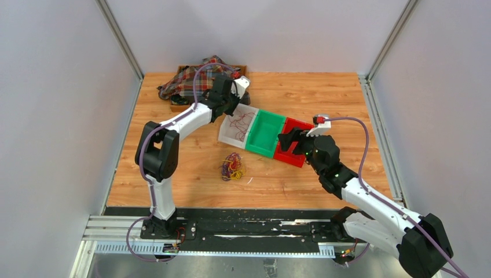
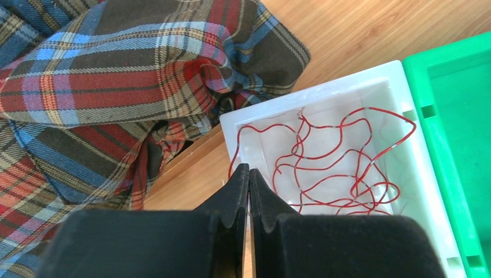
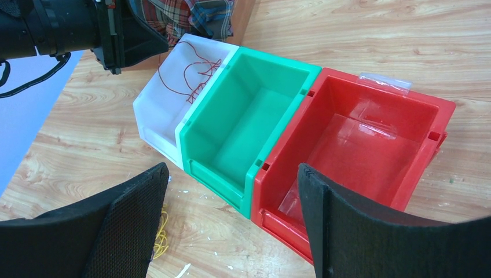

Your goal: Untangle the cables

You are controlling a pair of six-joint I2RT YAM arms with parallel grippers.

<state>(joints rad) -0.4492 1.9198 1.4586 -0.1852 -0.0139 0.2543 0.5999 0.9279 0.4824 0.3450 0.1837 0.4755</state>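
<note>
- Looking down: tangled cables [image 1: 231, 167] lie on the counter [image 1: 324, 92], near the white bin [image 1: 224, 136].
- Left wrist: left jaws pressed together at that bin's edge; red cable [image 2: 330, 162] inside.
- Right wrist: right jaws wide apart above red bin [image 3: 376, 107].

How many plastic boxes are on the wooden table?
3, touching in a row: white plastic box on the left, green plastic box in the middle, red plastic box on the right. The plaid cloth could hide more.
</note>
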